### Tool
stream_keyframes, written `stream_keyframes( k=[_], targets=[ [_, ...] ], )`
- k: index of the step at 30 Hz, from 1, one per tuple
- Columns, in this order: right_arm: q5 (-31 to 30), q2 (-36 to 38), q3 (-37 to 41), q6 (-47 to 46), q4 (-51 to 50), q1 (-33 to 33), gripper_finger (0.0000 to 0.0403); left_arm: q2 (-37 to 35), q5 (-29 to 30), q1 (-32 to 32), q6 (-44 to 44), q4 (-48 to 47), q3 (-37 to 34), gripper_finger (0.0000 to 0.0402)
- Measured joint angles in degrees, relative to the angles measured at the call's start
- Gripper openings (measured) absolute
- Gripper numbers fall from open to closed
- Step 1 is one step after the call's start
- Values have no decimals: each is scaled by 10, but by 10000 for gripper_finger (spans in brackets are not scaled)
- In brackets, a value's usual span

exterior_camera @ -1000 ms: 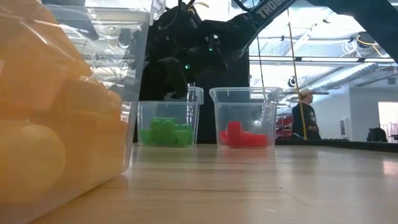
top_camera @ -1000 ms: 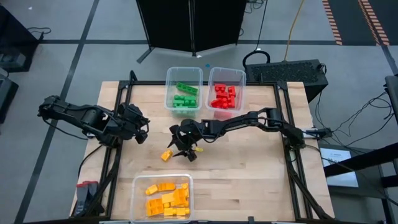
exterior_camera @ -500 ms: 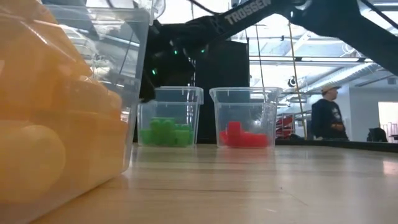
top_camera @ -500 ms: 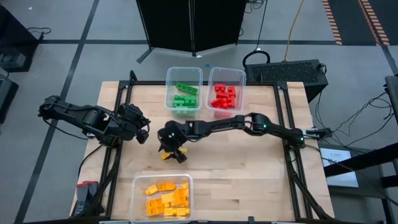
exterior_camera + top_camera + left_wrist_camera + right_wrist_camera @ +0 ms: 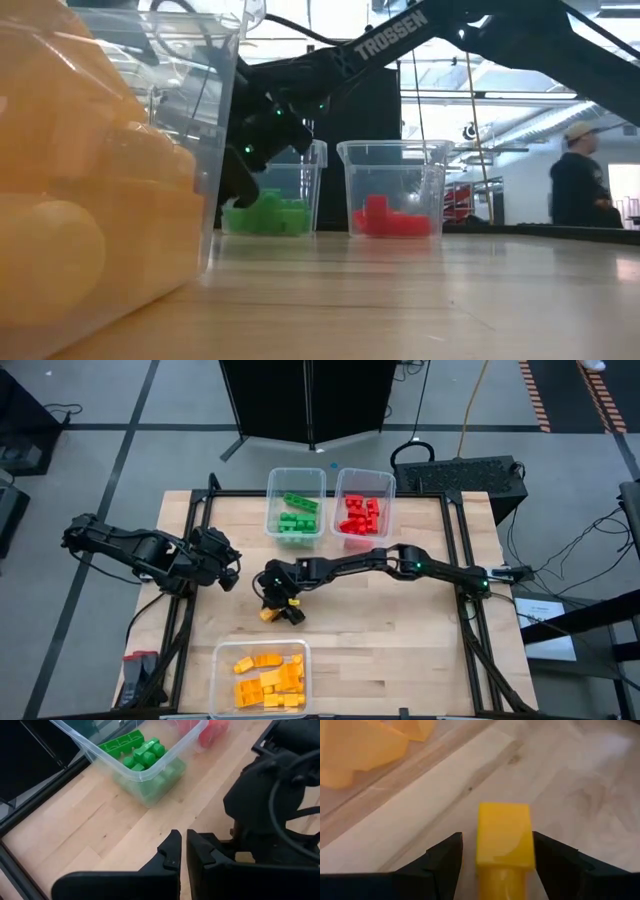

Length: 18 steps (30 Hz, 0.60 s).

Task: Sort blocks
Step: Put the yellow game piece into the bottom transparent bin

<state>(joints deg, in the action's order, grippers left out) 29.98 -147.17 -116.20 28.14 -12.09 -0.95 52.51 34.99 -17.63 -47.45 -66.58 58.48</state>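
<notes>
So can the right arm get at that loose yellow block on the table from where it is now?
Probably yes: the right gripper is already down over the yellow block, open fingers either side, with bare table around it.

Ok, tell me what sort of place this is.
Probably a robotics lab or workshop: a wooden table on a dark metal frame stands on a grey tiled floor, cables trail beside it, and the low view shows an open hall with ceiling lights and a person.

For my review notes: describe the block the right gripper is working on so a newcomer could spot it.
Find the wooden table, then follow the right arm to the right gripper near the table's middle. The yellow block sits between its open fingers. It is the only block lying loose on the wood, outside any tub.
</notes>
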Motion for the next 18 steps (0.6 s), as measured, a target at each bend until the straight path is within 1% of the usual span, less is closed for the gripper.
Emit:
stream_keyframes(
  k=[7, 11, 14, 18],
  targets=[
    [6, -10, -1, -9, 1, 1, 224, 0, 0, 0, 2, 0, 0, 0],
    [-12, -11, -1, -28, 14, 5, 217, 0, 4, 0, 2, 0, 0, 0],
    [-25, -11, -1, -48, 11, 7, 188, 0, 5, 0, 2, 0, 0, 0],
    [-28, -11, -2, -67, -2, 8, 115, 0, 7, 0, 2, 0, 0, 0]
  ],
)
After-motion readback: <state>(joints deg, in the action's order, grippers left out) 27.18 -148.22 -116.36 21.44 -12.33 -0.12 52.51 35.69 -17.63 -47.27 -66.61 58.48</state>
